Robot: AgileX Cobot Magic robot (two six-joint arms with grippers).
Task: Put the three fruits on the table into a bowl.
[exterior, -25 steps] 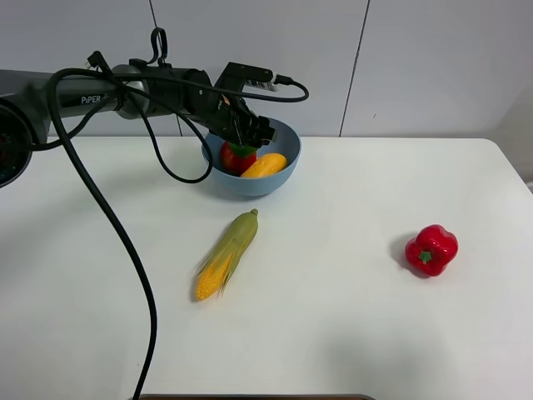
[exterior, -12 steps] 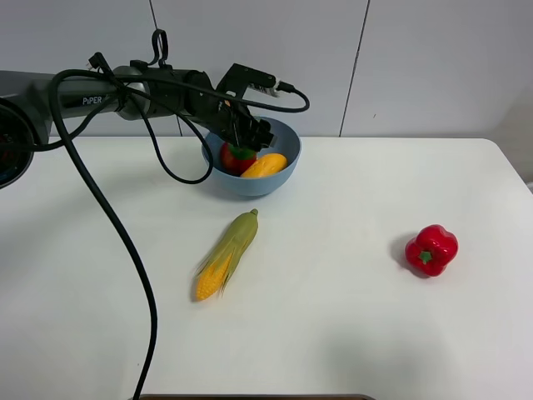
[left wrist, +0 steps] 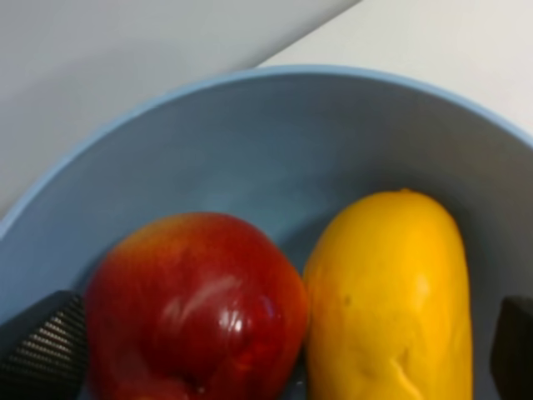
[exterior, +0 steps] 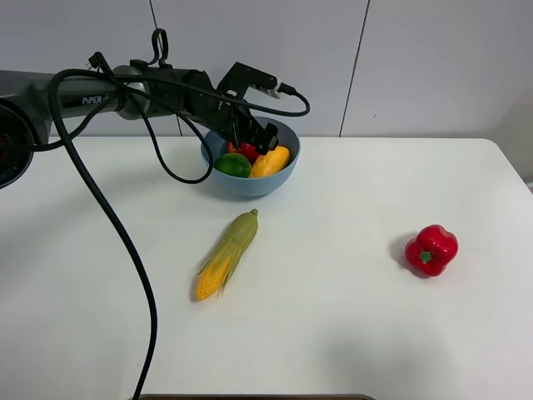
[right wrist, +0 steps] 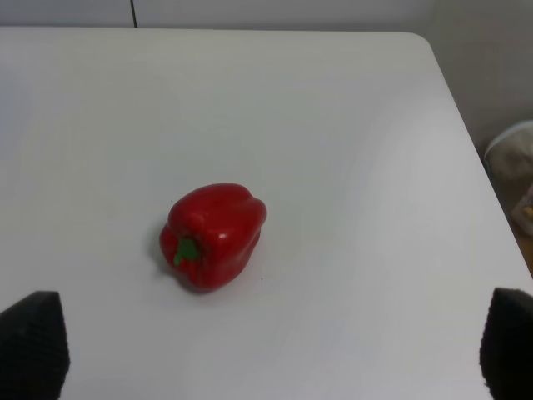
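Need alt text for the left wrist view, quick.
A red apple and a yellow-orange mango lie side by side, touching, in the light-blue bowl. Dark fingertips of the open left gripper frame them.

You had the bowl sitting at the back of the table, a bit left of centre. Inside it, the lime was on the left, the mango on the right, and the apple tucked behind and between them, touching the mango. The corn cob lay in front of the bowl, with the bell pepper well off to its right.
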